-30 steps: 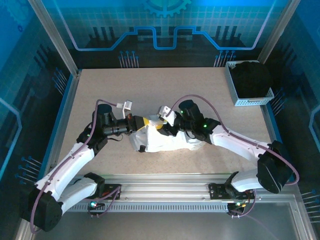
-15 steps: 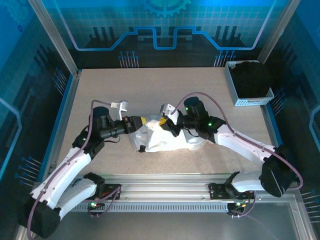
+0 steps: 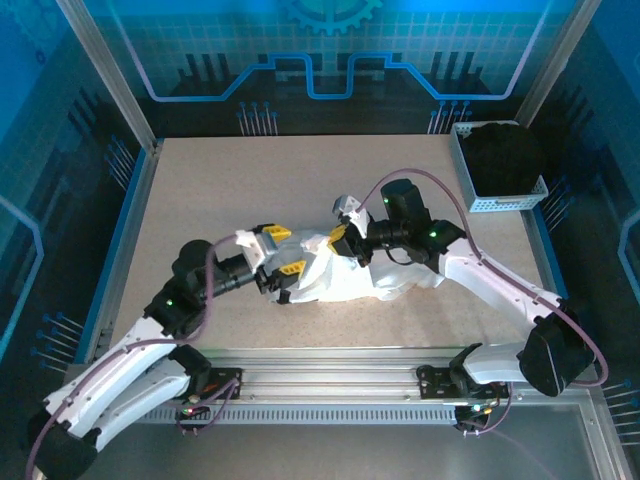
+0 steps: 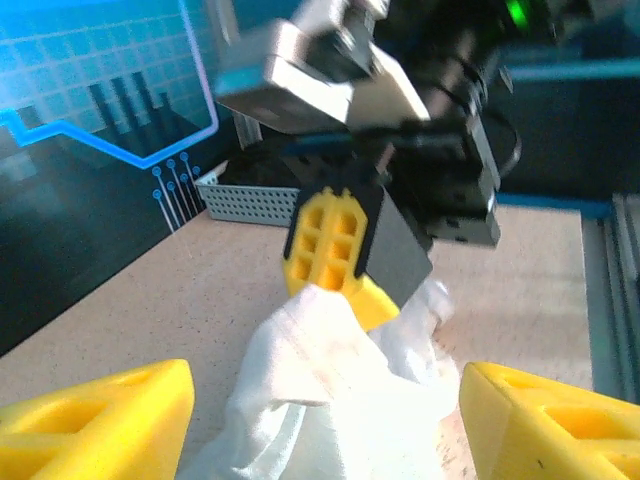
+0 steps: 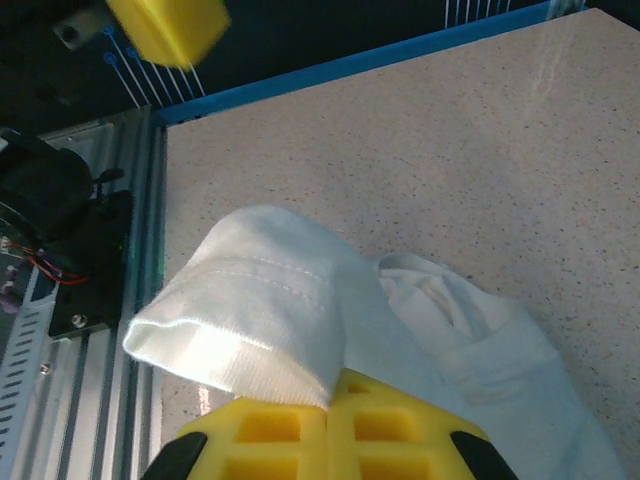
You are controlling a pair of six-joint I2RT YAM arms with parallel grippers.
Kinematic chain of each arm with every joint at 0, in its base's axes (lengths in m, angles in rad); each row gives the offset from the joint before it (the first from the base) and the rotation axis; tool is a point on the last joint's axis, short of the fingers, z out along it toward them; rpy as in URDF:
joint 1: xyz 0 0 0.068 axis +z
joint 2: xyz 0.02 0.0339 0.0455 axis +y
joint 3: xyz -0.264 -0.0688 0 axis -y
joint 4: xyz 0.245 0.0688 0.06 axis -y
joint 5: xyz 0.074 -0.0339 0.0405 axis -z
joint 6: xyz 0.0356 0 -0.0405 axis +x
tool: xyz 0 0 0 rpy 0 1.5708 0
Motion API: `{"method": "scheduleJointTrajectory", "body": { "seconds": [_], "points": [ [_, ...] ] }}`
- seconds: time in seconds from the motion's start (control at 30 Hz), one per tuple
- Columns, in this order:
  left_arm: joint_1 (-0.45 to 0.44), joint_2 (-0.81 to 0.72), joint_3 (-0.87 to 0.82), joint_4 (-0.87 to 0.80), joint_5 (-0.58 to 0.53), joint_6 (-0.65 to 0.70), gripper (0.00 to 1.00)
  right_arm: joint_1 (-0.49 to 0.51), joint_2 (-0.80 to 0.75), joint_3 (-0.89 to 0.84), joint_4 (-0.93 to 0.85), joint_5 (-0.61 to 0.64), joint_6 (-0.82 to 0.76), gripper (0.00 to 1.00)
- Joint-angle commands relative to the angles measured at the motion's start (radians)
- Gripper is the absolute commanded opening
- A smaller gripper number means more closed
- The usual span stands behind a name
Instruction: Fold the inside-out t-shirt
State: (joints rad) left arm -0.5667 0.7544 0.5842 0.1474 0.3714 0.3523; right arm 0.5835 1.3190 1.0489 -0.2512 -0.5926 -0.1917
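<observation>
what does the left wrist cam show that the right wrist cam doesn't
Left wrist: the right gripper from outside, shut on a raised bunch of the t-shirt, the left gripper open below, a grey basket behind. Right wrist: a stitched hem just beyond its pads, and the aluminium rail. Both: the white t-shirt and the speckled table.

Bright, blue-tinted light; soft shadows; left wrist close-up blurred.

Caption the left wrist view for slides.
Right gripper shut on the white t-shirt, framed by the open left gripper.
</observation>
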Motion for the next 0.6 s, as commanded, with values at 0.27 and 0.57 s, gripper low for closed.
{"method": "scheduleJointTrajectory", "body": {
  "seconds": [0.27,0.57],
  "points": [
    [-0.084,0.202,0.146,-0.071,-0.075,0.576,0.74,-0.011,0.011,0.039,-0.078,-0.052,0.011,0.00],
    [-0.088,0.261,0.194,-0.073,-0.092,0.551,0.44,-0.011,0.008,0.041,-0.084,-0.043,0.005,0.00]
  ]
}}
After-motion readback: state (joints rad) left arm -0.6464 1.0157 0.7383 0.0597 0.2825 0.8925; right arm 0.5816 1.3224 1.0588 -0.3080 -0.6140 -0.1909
